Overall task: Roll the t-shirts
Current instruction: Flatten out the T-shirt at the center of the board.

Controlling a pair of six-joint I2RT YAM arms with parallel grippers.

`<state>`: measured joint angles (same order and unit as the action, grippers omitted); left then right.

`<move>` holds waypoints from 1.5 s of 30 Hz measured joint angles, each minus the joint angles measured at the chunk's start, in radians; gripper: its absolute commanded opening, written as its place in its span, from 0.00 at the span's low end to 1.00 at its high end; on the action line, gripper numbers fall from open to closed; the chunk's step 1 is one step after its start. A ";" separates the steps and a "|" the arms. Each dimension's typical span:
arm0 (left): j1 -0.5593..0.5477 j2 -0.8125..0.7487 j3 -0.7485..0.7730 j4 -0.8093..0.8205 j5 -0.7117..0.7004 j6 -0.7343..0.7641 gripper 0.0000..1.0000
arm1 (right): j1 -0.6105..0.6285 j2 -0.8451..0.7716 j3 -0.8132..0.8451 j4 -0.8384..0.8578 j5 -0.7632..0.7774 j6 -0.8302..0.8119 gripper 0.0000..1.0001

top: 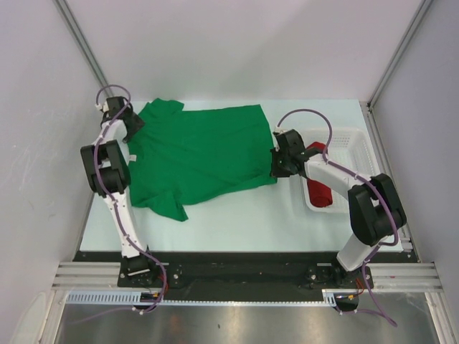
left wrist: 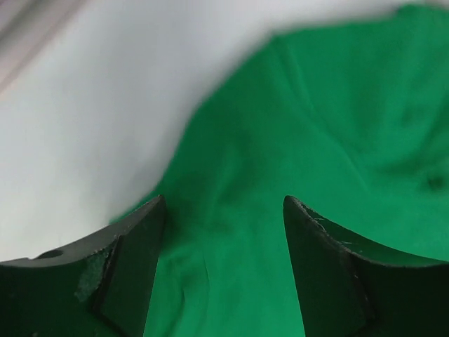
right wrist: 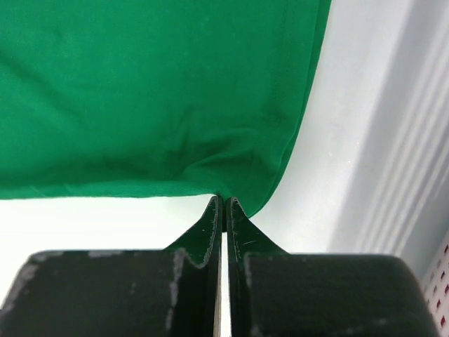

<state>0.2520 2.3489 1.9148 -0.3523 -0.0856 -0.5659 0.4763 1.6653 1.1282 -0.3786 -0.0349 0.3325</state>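
The green t-shirt (top: 201,154) lies spread flat on the table, neck to the left, with a small white label (top: 132,158) at the neck. My left gripper (top: 136,123) is open just above the shirt's far-left shoulder; in the left wrist view (left wrist: 224,210) green cloth (left wrist: 316,126) lies between the spread fingers. My right gripper (top: 275,168) is shut on the near-right hem corner; in the right wrist view (right wrist: 224,200) the cloth (right wrist: 154,91) puckers at the closed tips. The red t-shirt (top: 320,192) sits rolled in the basket.
A white mesh basket (top: 351,132) stands on the table right of the green shirt, partly under my right arm; its wall shows in the right wrist view (right wrist: 421,175). Grey walls enclose the table on the left, back and right.
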 measured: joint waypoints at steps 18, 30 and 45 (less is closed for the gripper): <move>-0.400 -0.932 -0.863 -0.182 -0.412 -0.143 0.57 | 0.054 0.025 0.000 -0.036 0.126 0.007 0.00; -0.614 -0.962 -1.012 -0.407 -0.553 -0.389 0.59 | 0.079 0.025 -0.002 -0.034 0.119 0.007 0.00; -0.706 -0.764 -0.845 -0.566 -0.620 -0.589 0.58 | 0.085 0.025 -0.012 -0.026 0.093 0.006 0.00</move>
<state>-0.4538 1.5852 1.0702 -0.9188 -0.7055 -1.1549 0.5610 1.6905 1.1164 -0.4049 0.0586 0.3389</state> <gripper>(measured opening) 0.585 0.018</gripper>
